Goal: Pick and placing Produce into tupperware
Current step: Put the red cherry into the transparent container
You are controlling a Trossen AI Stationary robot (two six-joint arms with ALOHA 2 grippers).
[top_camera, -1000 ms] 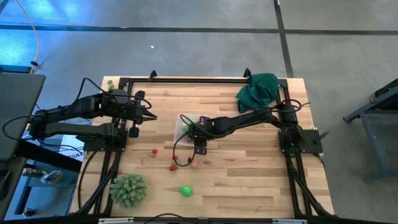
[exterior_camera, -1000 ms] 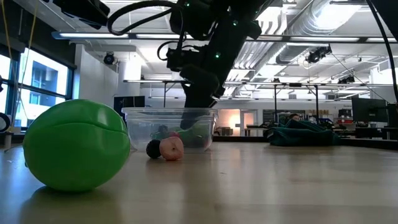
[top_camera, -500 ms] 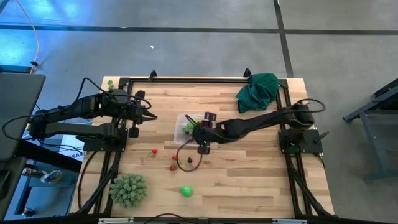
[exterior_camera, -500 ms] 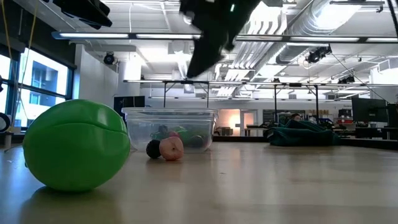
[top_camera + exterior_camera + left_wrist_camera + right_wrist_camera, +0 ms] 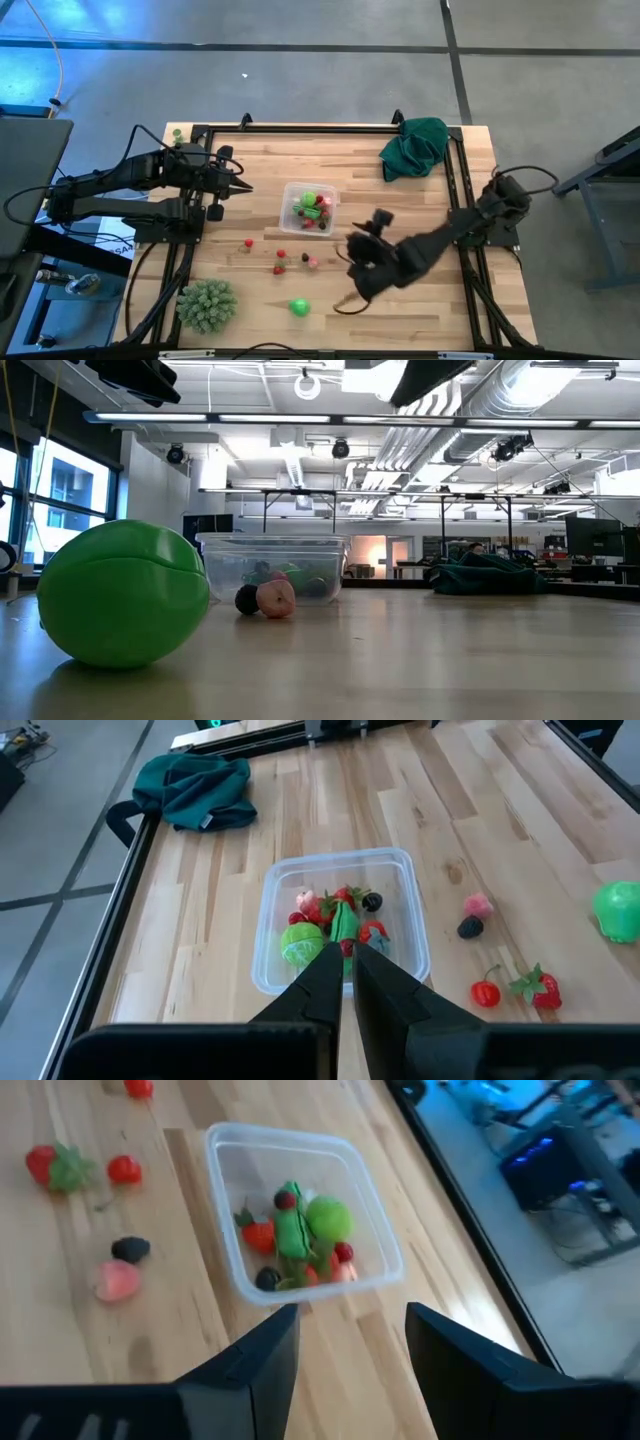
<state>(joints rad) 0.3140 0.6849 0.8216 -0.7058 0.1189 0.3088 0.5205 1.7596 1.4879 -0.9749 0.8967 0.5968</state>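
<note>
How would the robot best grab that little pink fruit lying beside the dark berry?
Probably straight down from above, closing across the pink fruit's round middle. The dark berry lies right against one side, so the open right gripper should set its fingers on the free sides.

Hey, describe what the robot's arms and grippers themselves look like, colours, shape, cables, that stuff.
Both arms are black, jointed segments with black cables looping alongside. The left gripper has two slim, dark, tapered fingers; the right gripper has two broader dark grey, flat-faced fingers. Pale, blurred markings are visible on the right gripper's body.
</note>
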